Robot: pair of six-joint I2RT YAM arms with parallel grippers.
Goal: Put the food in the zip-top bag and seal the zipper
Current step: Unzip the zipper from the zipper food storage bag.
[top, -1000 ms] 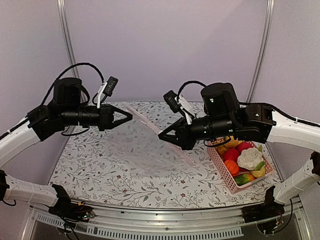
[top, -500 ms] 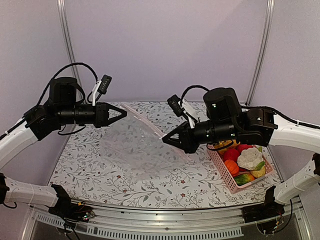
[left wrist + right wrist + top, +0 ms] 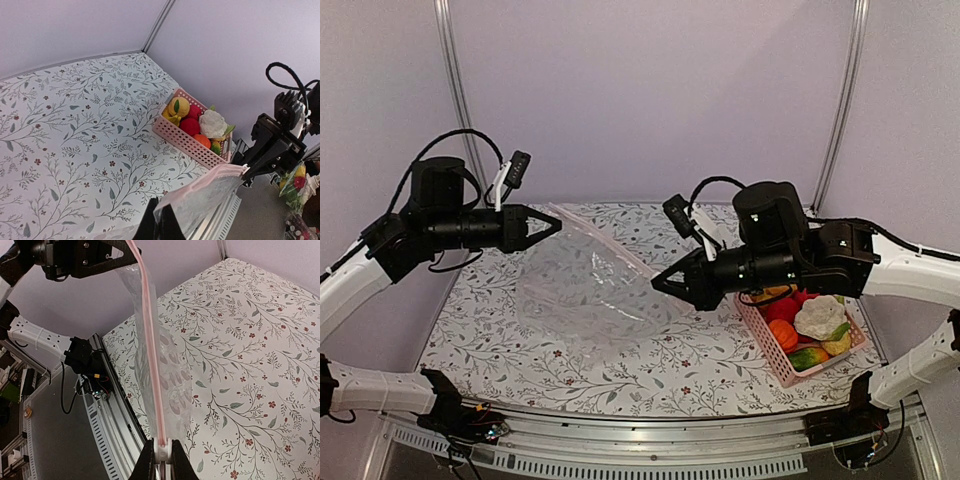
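The clear zip-top bag (image 3: 585,300) hangs above the table, stretched between both grippers, and no food shows inside it. Its pink zipper (image 3: 605,240) runs taut from the left gripper (image 3: 556,222) down to the right gripper (image 3: 657,285). In the left wrist view the left gripper (image 3: 159,220) is shut on the bag's corner (image 3: 205,195). In the right wrist view the right gripper (image 3: 161,457) is shut on the white slider (image 3: 161,450) partway along the zipper (image 3: 150,340). The food (image 3: 810,320) lies piled in the pink basket (image 3: 760,335): red, orange and yellow pieces and a white cauliflower.
The pink basket (image 3: 185,142) stands at the table's right side, just behind and below the right arm. The flower-patterned table (image 3: 570,360) ends in a metal rail (image 3: 650,440) at the near edge. Purple walls close off the back and both sides.
The grippers have drawn apart, the left up and to the left, the right down and to the right. The zipper strip between them has grown longer and the bag hangs wider.
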